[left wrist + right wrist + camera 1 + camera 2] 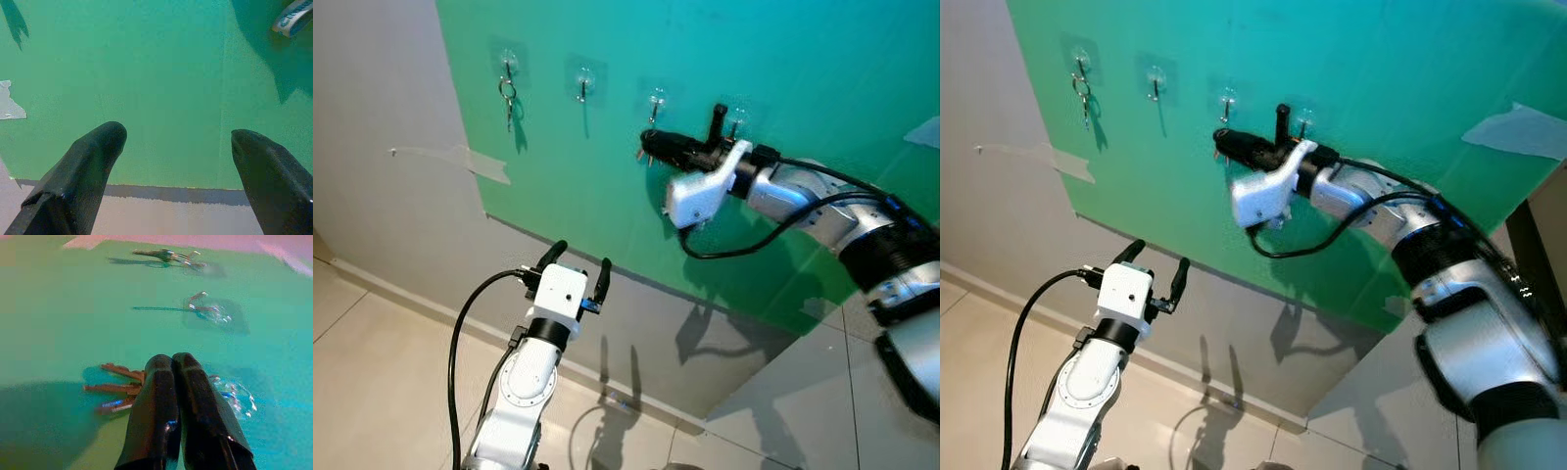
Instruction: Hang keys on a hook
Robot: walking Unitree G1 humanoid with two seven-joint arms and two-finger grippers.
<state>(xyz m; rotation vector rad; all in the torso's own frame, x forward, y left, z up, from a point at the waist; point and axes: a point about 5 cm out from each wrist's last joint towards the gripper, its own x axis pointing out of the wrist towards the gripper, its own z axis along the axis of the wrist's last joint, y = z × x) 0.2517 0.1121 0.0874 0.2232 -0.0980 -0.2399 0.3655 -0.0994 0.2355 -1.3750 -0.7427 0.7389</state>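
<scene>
**Surfaces and finishes in front of me**

My right end effector point(173, 363) has smooth black fingers point(155, 401) with a slight sheen, pressed together on the keys point(117, 387), which look like dull metal in brownish and bluish tones. My left end effector point(176, 142) has matt black fingers point(83, 171) with a fine grain. The green board point(607, 147) is matt, like painted card or paper. The hooks point(584, 83) are clear glossy plastic pads with thin metal prongs. My arms point(813, 206) are brushed silver metal with white plastic housings. The floor point(382, 382) is smooth, faintly glossy tile.
</scene>
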